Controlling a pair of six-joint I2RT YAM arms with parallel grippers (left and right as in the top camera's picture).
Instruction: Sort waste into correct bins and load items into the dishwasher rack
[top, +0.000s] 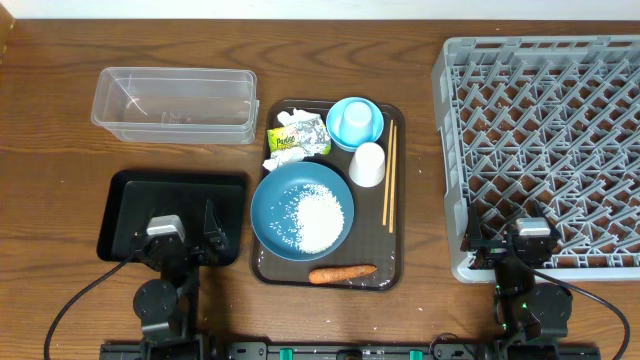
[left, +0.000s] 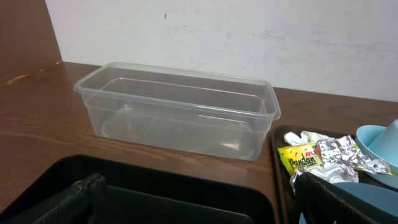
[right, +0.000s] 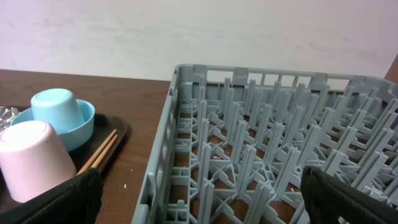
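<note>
Wooden table (top: 60, 130) fills my overhead feed. Grey rack (top: 540, 150) sits at three o'clock, black tray (top: 130, 200) at eight, clear tub (top: 175, 72) at ten. At centre, the serving tray (top: 395, 240) carries the blue plate (top: 275, 205) of rice (top: 320, 215), bowl (top: 374, 130), cup (top: 367, 164), carrot (top: 340, 272) and wrapper (top: 298, 138). Left gripper (left: 199, 183) and right gripper (right: 199, 180) are spread wide, holding nothing.

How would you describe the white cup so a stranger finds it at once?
Find the dark brown serving tray in the middle of the table. Near its right edge lie the wooden chopsticks; the white cup stands upside down just left of them. Unlike the blue bowl and plate beside it, it is white.
</note>
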